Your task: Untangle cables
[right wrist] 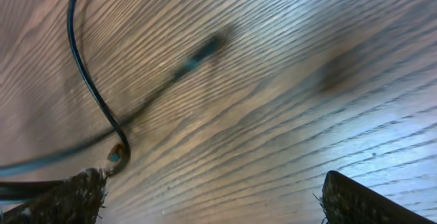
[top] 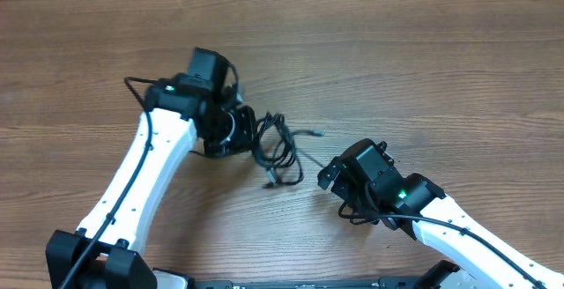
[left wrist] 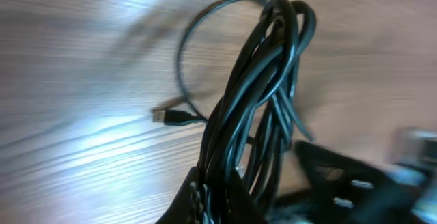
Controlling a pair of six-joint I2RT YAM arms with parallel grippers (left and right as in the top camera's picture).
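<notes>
The left pincer [top: 251,139] sits hard against the left edge of the cables [top: 280,148], which lie bunched near the middle of the wooden worktop [top: 423,69]. From the left wrist, the black strands [left wrist: 266,80] rise in a tight sheaf out of the gap between the ridged finger [left wrist: 198,197] and its partner. The picture is smeared, but the pincer seems closed down on the sheaf and gripping it. To the left of the sheaf in that view, one thin loop arcs out over the wood and ends in a small plug [left wrist: 167,117] lying flat. Overhead, a silver-tipped end [top: 317,134] pokes out of the bunch's right side, and another tip [top: 270,183] lies just below it. The right pincer [top: 326,176] stands near the bunch, to its lower right and apart from it. Its fingers [right wrist: 78,193] are spread wide with nothing between them. One stray strand [right wrist: 89,87] curves past the left-hand finger in the right wrist view.
</notes>
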